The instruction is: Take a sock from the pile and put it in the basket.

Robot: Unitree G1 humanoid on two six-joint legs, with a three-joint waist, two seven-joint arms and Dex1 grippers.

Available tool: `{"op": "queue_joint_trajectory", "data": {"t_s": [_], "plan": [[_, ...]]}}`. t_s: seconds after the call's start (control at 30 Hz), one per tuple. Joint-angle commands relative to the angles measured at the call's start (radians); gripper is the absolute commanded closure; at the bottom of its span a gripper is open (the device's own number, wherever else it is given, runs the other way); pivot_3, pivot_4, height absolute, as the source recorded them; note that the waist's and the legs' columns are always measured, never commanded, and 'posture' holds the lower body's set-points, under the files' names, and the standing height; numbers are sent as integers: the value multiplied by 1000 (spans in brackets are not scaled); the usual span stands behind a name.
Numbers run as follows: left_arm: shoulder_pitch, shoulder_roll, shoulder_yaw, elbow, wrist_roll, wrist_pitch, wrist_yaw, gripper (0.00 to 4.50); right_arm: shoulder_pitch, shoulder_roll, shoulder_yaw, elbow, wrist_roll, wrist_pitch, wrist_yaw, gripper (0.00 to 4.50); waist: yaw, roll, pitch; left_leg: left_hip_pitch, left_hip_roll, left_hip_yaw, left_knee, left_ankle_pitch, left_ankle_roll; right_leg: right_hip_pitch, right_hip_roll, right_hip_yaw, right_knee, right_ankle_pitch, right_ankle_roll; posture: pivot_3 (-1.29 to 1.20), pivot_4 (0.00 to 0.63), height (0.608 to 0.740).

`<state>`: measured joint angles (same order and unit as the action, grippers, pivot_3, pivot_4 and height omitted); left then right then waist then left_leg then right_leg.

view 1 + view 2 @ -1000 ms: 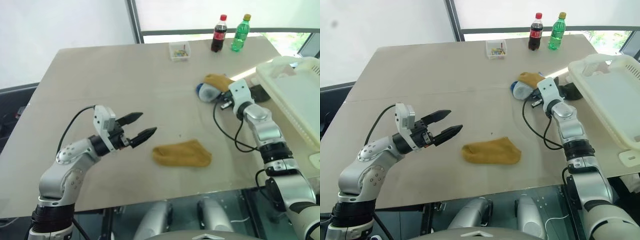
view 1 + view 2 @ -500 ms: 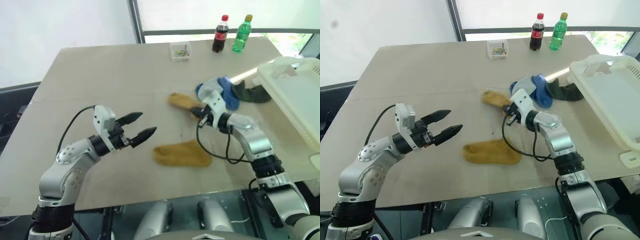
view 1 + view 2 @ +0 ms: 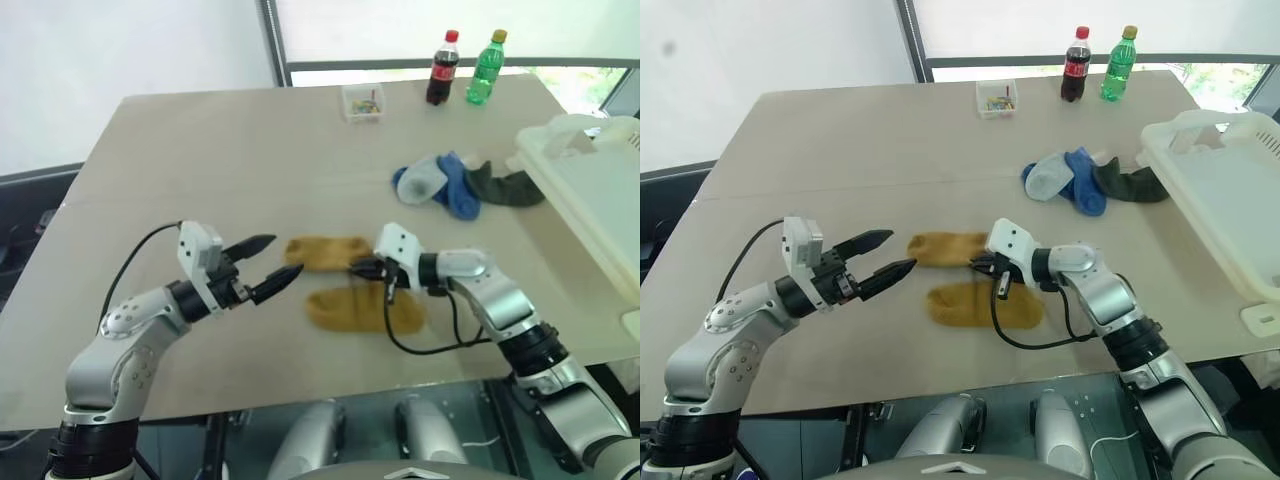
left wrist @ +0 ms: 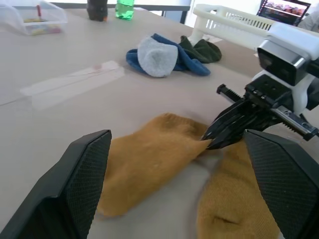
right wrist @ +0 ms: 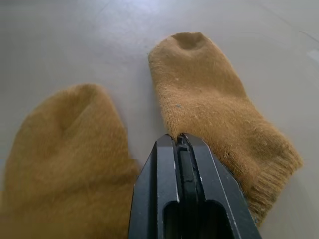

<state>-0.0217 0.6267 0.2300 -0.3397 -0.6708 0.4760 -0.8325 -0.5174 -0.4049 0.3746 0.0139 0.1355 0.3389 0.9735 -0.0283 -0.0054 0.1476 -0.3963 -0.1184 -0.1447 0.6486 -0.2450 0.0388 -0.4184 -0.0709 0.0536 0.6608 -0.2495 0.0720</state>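
The pile (image 3: 450, 185), with pale, blue and dark socks, lies at the table's right, near the white basket (image 3: 590, 190) at the right edge. My right gripper (image 3: 358, 270) is shut on the edge of a mustard sock (image 3: 320, 252) that lies flat mid-table. The right wrist view shows the closed fingertips (image 5: 178, 137) pinching that sock (image 5: 214, 114). A second mustard sock (image 3: 360, 312) lies just in front of it. My left gripper (image 3: 284, 258) is open and level, and its tips point at the held sock's far end. The left wrist view shows the sock (image 4: 149, 159) between its fingers (image 4: 79, 184).
A small clear box (image 3: 360, 102) and two bottles, one dark (image 3: 440, 68) and one green (image 3: 485, 66), stand at the table's far edge. The tan table (image 3: 200, 160) is bare on its left half. A cable loops from the right wrist over the near sock.
My right gripper swung from the pile to mid-table, dragging the mustard sock with it until it lay beside the other mustard sock. The left gripper stayed open and nearly still.
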Motion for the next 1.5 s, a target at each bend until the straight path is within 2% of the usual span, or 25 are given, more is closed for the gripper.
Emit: {"op": "queue_joint_trajectory", "data": {"t_s": [0.03,0.1,0.13,0.27,0.37,0.5,0.73,0.83,0.87,0.97,1.03,1.07,1.1,1.33,1.5], "plan": [[8,20,21,6,13,-11,-8,0,12,-35,-30,-62,8,-38,24,3609,2,0,0,0,0,0,0,0,0,0,0,0,0,0,0,0,150,740],[2,28,10,28,34,-12,-5,0,24,-46,-46,-77,1,-56,1,2657,2,0,0,0,0,0,0,0,0,0,0,0,0,0,0,0,150,740],[-2,32,0,42,56,-25,-6,0,31,-50,-58,-88,4,-62,-9,2337,3,0,0,0,0,0,0,0,0,0,0,0,0,0,0,0,150,740],[-22,31,-19,103,87,-30,-17,0,71,-81,-110,-162,103,-12,48,2337,12,0,0,0,0,0,0,0,0,0,0,0,0,0,0,0,150,740],[-48,30,-47,162,139,-43,-12,0,81,-76,-166,-180,172,62,28,2337,16,0,0,0,0,0,0,0,0,0,0,0,0,0,0,0,150,740],[-110,10,-92,228,205,-56,23,0,39,-44,-179,-102,105,127,-113,2337,17,0,0,0,0,0,0,0,0,0,0,0,0,0,0,0,150,740],[-198,-79,-193,317,286,-69,63,0,23,11,-133,2,33,140,-186,2337,17,0,0,0,0,0,0,0,0,0,0,0,0,0,0,0,150,740],[-217,-104,-209,362,317,-67,87,716,23,14,-117,7,23,144,-172,2262,14,0,0,-1,0,0,0,0,0,0,0,0,0,0,0,0,150,740],[-219,-111,-213,367,319,-62,88,1163,24,15,-115,5,26,149,-166,2262,14,0,0,0,0,0,0,0,0,0,0,0,0,0,0,0,150,740],[-220,-133,-219,371,326,-63,94,2445,22,11,-103,18,8,133,-163,3091,15,0,0,0,0,0,0,0,0,0,0,0,1,0,0,0,150,740],[-217,-137,-219,369,329,-65,90,3556,24,9,-105,21,2,122,-162,4197,15,0,0,0,0,0,0,0,0,0,0,0,0,0,0,0,150,740],[-214,-139,-214,365,325,-69,85,3726,25,9,-111,16,4,119,-163,4358,15,0,0,0,0,0,0,0,0,0,0,0,0,0,0,0,150,740],[-213,-141,-203,360,315,-72,81,4397,25,7,-119,12,7,117,-163,4500,15,0,0,0,0,0,0,0,0,0,0,0,0,0,0,0,150,740],[-187,-116,-127,209,132,4,-27,4469,27,-38,-204,-121,119,181,-104,4500,15,-1,0,-1,0,-1,0,0,0,0,0,0,0,0,0,0,150,740],[-145,-62,-86,73,-14,139,-64,4469,81,-128,-272,-317,242,335,-69,4500,15,-1,0,-1,0,-1,0,0,0,0,-1,0,0,0,0,0,150,740]]}}
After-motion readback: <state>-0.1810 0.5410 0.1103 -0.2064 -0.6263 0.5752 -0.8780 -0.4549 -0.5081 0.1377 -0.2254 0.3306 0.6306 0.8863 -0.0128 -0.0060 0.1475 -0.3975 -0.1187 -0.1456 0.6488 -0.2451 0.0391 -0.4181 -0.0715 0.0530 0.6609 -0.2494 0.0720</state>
